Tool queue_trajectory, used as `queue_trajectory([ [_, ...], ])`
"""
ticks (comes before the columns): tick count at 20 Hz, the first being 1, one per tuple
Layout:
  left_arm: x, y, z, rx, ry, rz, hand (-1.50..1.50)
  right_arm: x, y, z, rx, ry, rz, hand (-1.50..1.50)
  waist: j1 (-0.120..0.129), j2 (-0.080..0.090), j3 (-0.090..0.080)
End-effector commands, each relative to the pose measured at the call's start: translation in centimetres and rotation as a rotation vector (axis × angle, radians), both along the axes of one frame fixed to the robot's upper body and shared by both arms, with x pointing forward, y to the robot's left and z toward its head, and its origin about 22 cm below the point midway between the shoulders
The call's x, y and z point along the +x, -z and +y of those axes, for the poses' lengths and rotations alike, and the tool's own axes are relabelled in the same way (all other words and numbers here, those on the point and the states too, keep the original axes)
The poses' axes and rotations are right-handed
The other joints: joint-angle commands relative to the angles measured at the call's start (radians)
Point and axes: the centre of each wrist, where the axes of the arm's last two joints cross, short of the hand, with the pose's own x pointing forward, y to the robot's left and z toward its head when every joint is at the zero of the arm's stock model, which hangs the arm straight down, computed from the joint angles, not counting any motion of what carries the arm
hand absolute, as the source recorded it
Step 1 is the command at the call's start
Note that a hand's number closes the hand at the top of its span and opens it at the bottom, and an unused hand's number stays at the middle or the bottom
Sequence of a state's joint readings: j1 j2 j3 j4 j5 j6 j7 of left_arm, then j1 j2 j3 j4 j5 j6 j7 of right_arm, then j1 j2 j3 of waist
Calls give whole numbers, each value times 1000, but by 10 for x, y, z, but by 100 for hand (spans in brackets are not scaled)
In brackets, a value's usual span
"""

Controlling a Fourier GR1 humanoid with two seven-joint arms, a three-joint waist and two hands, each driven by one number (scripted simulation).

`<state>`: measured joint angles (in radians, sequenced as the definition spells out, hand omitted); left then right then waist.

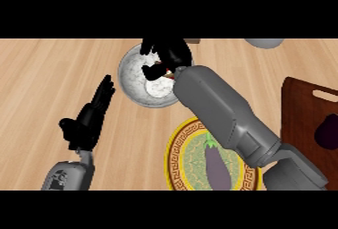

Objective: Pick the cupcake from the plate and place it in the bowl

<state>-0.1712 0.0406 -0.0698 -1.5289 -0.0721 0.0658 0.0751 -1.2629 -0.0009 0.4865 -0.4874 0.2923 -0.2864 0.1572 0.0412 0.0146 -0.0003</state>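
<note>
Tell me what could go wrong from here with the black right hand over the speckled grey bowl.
1. The black right hand curls round the mostly hidden cupcake near the right rim of the speckled grey bowl; released there, it might hit the rim and tip out.
2. The grey right forearm lies over the yellow-bordered round plate; pulling back low could nudge the purple eggplant on it.

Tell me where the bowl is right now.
Head view: the bowl sits upper centre on the counter, just beyond the patterned plate; the right robot hand holds the cupcake over its right side.
</note>
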Motion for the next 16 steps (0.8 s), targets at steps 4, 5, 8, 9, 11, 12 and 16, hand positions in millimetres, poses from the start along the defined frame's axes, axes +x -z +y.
queue_trajectory([
  [4, 3, -10, -5, -1, 20, -8, 0, 4, 30, -23, 173, -107, 56, -150, 17, 3, 0],
  [5, -7, 4, 0, -2, 10, 14, 0, 10, 11, -20, 234, -116, 31, -150, 3, 0, 0],
  [8, 3, 1, -12, -24, 13, 22, 0, 6, 14, -21, 343, -106, -62, -150, 7, 0, 0],
  [9, -6, 7, -3, 8, 0, 1, 0, 10, 0, -23, 397, -119, -73, -150, -20, -8, 1],
  [11, -1, 3, -5, 4, -2, 9, 0, 7, -1, -18, 428, -82, -96, -150, -10, -8, 0],
  [12, 7, -2, 4, 5, -12, 14, 0, 15, -3, -26, 447, -85, -82, -150, -16, -5, 0],
  [16, 13, -11, 1, -7, -17, 22, 0, 22, -28, -35, 538, -56, -11, -150, -28, -10, 0],
])
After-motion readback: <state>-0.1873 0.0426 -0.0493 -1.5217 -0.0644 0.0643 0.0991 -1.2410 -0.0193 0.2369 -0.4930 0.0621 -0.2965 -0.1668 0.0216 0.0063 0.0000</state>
